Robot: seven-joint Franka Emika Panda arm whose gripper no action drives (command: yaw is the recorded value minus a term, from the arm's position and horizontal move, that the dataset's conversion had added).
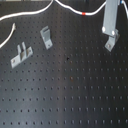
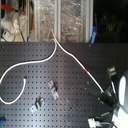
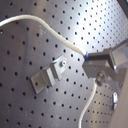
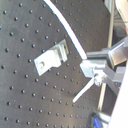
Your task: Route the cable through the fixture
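The long thin white cable (image 1: 67,7) with its short red band (image 1: 83,13) is seen pinched in the metal claw (image 3: 95,67) above the black perforated surface (image 1: 70,95). The slim grey metal strip fixture (image 1: 111,42) is seen standing on the surface at eleven o'clock in the first exterior view.

Long thin white flexible cable (image 1: 70,8), one short red band around it: slack, lying in loose curves, red band near the fixture, strand passing beside the fixture and apart from it, not threaded through. Small slim grey metal strip fixture (image 1: 111,43): leaning, bent foot, paler upper tab.
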